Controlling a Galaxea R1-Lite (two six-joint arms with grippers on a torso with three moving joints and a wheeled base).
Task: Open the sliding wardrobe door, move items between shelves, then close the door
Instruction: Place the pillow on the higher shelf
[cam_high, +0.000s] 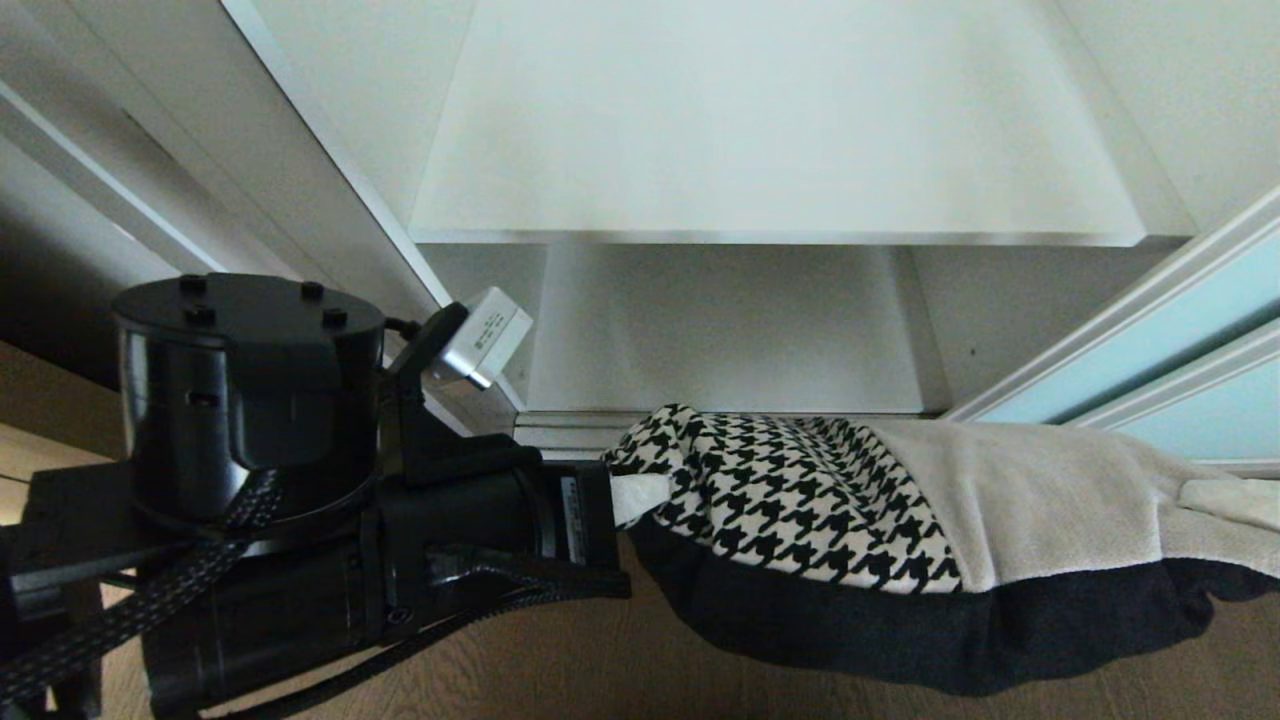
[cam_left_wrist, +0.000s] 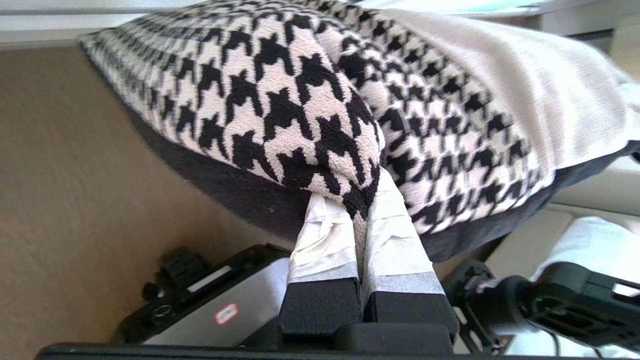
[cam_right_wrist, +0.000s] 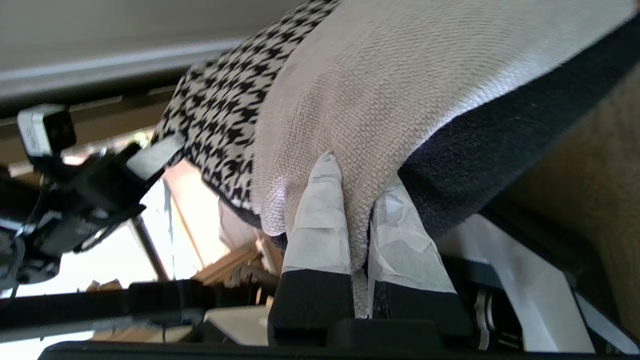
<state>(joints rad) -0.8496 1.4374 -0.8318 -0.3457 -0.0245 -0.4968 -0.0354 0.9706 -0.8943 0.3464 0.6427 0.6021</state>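
Note:
The cushion (cam_high: 850, 500), houndstooth and cream on top with a black back, hangs level between my two grippers just in front of the wardrobe's opening. My left gripper (cam_high: 630, 495) (cam_left_wrist: 354, 187) is shut on its houndstooth corner. My right gripper (cam_right_wrist: 361, 172) is shut on the cream corner at the opposite end. In the left wrist view the cushion (cam_left_wrist: 280, 90) bunches over the taped fingertips (cam_left_wrist: 320, 220). The sliding wardrobe door (cam_high: 1180, 340) of aqua glass stands pushed aside at the right. Inside, a white shelf (cam_high: 780, 130) spans the wardrobe, with a lower shelf (cam_high: 720, 330) beneath it; both are bare.
The bulky black left arm (cam_high: 250, 400) fills the lower left of the head view. The wardrobe's left side wall (cam_high: 330, 170) runs diagonally behind it. A silver bottom track (cam_high: 560, 430) lies just behind the cushion, and wooden floor (cam_high: 640, 660) lies below.

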